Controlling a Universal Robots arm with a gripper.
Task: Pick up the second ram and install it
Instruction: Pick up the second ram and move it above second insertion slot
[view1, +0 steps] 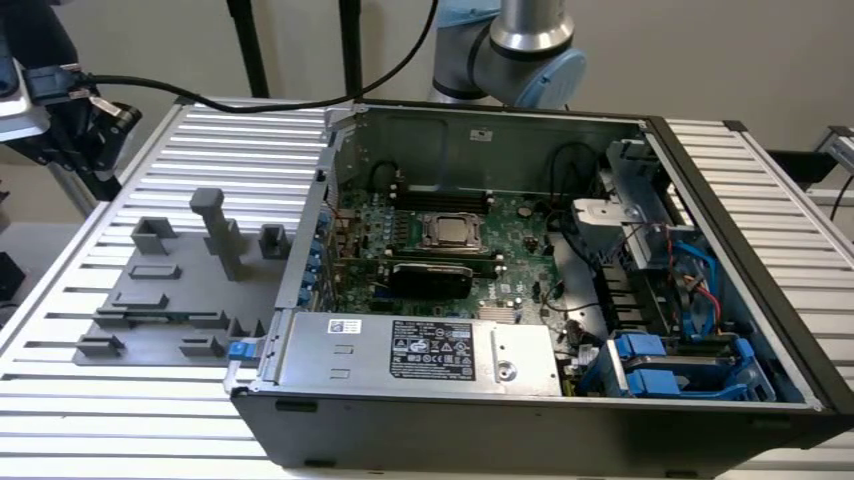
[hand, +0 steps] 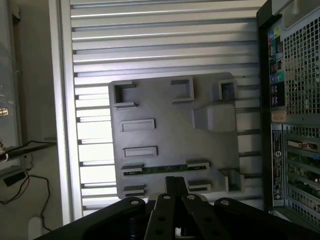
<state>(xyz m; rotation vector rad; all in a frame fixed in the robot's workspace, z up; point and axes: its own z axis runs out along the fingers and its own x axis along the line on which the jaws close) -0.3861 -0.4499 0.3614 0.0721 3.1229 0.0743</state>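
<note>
The second ram (hand: 165, 169) is a thin, long, narrow stick of dark green circuit board. It lies level and straight. Its two ends sit in two low grey holder blocks (hand: 132, 169), one at each end, so its middle part crosses the gap between them. These blocks belong to a flat grey plate (hand: 175, 135), which rests on the ribbed metal table (hand: 150, 50). In the exterior view the second ram (view1: 163, 315) is at the exterior view's left, outside the open computer case (view1: 441, 430) and apart from it. Its chips are too small to tell.
</note>
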